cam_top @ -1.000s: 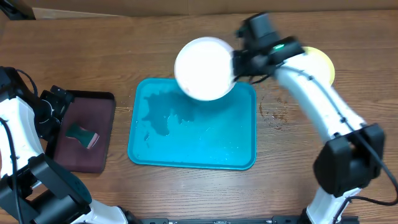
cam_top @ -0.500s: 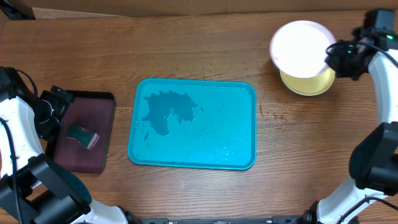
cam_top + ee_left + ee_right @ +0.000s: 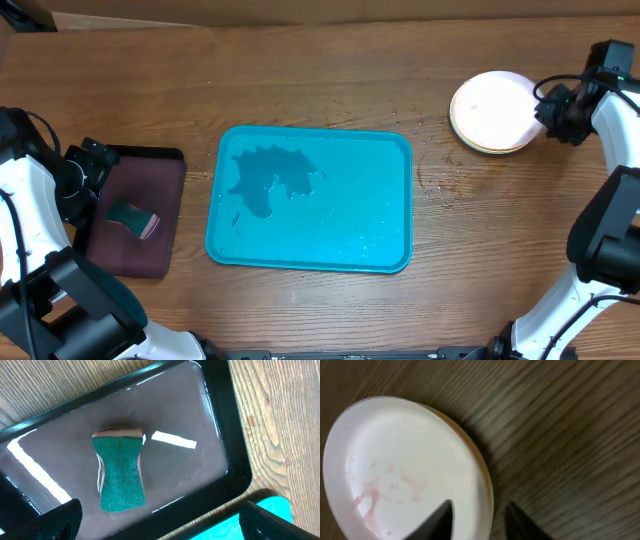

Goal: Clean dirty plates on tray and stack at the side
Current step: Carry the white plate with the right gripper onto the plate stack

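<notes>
White plate (image 3: pixel 490 108) sits atop yellow-green plate (image 3: pixel 497 151) at the table's right side, well apart from the cyan tray (image 3: pixel 370 200). R gripper (image 3: pixel 555 107) has fingers spread, straddling the plate's rim w/o pinching; L gripper (image 3: pixel 170 521) is spread wide over sponge (image 3: pixel 120 472) in maroon tray (image 3: pixel 235 435). Plate looks like light, stiff plastic, prob wet & slick, w/ faint pink smears on it; best grip is a pinch on the raised rim.

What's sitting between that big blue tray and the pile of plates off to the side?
Nothing. In the overhead view, only a stretch of bare wooden table separates the tray from the stacked plates.
</notes>
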### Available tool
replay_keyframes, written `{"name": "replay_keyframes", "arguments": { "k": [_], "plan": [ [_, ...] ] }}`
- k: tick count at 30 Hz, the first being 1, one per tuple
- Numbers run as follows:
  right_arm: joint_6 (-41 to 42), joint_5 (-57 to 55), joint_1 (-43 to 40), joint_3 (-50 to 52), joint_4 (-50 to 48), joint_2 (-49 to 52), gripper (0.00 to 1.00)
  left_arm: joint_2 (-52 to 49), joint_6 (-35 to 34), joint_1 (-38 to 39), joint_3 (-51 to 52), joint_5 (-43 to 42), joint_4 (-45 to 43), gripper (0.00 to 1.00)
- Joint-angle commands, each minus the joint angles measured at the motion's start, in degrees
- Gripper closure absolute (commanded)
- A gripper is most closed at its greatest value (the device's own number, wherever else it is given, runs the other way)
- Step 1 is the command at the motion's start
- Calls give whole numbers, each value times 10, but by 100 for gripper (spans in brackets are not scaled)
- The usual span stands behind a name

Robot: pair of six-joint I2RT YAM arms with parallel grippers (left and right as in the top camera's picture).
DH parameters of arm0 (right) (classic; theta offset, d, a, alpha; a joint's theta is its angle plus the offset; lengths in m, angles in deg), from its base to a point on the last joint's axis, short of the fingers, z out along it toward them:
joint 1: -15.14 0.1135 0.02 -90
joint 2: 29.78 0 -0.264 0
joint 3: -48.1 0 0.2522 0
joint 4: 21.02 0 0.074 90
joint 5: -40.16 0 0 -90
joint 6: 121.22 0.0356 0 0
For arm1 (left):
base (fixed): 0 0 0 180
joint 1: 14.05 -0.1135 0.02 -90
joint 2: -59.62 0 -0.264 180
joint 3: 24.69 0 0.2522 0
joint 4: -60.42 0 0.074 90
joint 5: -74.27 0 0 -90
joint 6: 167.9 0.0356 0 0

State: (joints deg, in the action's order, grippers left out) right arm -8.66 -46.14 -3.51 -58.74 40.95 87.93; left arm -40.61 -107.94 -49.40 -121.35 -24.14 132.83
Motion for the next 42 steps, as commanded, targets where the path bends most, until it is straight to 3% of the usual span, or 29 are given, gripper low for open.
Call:
{"name": "replay_keyframes", "arguments": {
  "k": [1, 4, 8, 15, 25, 26, 27, 28, 34, 42],
  "plan": [
    [-5, 49, 3, 1, 1, 5, 40, 9, -10, 1, -8, -6, -1, 0],
    [-79, 206, 4, 1, 17, 4, 34, 9, -10, 1, -8, -6, -1, 0],
    [-80, 266, 14, 1, 47, -10, 41, 9, -10, 1, -8, -6, -1, 0],
    [-122, 261, 58, 1, 144, -114, 41, 9, -10, 1, -8, -6, -1, 0],
    [-111, 158, 181, 1, 328, -246, 39, 9, -10, 1, -8, -6, -1, 0],
    [-104, 158, 199, 1, 350, -257, 36, 9, -10, 1, -8, -6, -1, 0],
    [-104, 158, 215, 1, 368, -267, 26, 9, -10, 1, -8, -6, -1, 1],
    [-105, 157, 232, 1, 386, -275, 0, 9, -10, 1, -8, -6, -1, 0],
    [-106, 152, 313, 1, 484, -290, 0, 9, -10, 1, -8, -6, -1, 0],
    [-106, 182, 355, 2, 489, -290, 0, 9, -10, 1, -8, -6, -2, 0]
  ]
}}
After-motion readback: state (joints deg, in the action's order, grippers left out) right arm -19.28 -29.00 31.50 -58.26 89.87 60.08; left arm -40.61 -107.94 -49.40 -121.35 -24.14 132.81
